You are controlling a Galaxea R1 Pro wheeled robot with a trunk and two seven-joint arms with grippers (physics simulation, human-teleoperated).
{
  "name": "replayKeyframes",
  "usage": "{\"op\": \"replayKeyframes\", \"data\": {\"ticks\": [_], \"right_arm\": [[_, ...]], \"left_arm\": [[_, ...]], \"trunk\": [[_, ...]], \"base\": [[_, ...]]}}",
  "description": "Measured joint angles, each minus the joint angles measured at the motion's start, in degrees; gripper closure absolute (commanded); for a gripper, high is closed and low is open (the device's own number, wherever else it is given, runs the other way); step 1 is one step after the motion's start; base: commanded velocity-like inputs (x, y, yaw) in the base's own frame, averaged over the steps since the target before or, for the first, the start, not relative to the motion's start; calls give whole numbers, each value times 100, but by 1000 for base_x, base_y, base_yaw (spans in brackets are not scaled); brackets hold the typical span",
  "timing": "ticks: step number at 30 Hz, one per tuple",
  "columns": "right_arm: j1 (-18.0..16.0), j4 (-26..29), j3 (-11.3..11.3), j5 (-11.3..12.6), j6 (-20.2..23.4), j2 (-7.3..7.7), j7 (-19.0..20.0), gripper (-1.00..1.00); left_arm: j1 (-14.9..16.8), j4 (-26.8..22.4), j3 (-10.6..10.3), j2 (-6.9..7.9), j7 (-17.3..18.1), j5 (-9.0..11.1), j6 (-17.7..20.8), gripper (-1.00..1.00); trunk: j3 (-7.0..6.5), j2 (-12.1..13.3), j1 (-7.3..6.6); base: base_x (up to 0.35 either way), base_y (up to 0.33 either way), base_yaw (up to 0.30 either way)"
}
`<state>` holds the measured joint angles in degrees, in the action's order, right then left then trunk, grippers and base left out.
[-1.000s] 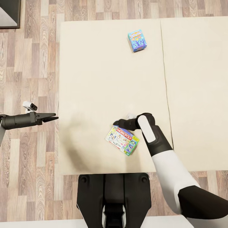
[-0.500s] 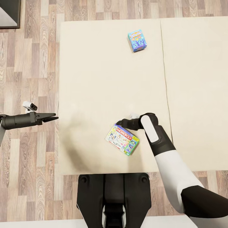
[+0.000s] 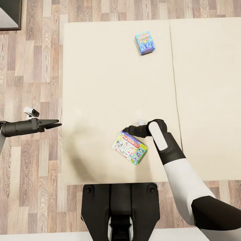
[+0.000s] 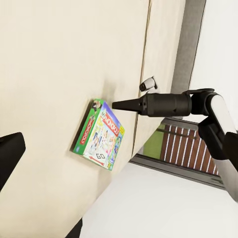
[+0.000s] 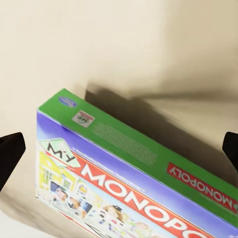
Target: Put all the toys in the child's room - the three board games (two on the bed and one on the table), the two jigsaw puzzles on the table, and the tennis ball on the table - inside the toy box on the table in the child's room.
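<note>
A green and purple Monopoly board game [image 3: 129, 148] lies flat near the front edge of the cream bed [image 3: 100, 83]. In the right wrist view the box [image 5: 134, 188] sits just beyond my two black fingertips [image 5: 10, 153], which stand wide apart. My right gripper [image 3: 125, 130] is open, hovering at the box's far edge with nothing held. In the left wrist view it [image 4: 116, 105] points at the box [image 4: 99, 136]. A blue board game [image 3: 145, 43] rests at the bed's far side. My left gripper [image 3: 57, 125] hangs open and empty over the floor off the bed's left edge.
Wooden floor [image 3: 30, 77] runs along the bed's left side and front. A seam [image 3: 174, 83] splits the bed surface to the right of the boxes. A dark piece of furniture [image 3: 10, 13] sits at the far left corner. My base [image 3: 120, 211] stands against the front edge.
The right arm shifted slightly to the right over the Monopoly box a second ago and has held still since. The left arm and both boxes have not moved.
</note>
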<state>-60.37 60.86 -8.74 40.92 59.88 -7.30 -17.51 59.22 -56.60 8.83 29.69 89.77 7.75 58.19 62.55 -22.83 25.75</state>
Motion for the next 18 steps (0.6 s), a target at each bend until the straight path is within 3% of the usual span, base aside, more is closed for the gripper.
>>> {"op": "replayKeyframes", "data": {"ticks": [7,12,18], "right_arm": [[42,-15,3,11,0,35,5,-100],[200,50,3,143,-19,312,34,-100],[493,284,6,173,-20,500,52,-100]], "left_arm": [[0,0,-1,0,0,0,1,-100],[0,0,-5,0,0,0,2,-100],[0,0,-1,5,0,0,3,-100]], "trunk": [[0,0,0],[0,-1,-1],[0,-1,-1]], "base": [[0,0,0],[0,0,0],[0,0,0]]}}
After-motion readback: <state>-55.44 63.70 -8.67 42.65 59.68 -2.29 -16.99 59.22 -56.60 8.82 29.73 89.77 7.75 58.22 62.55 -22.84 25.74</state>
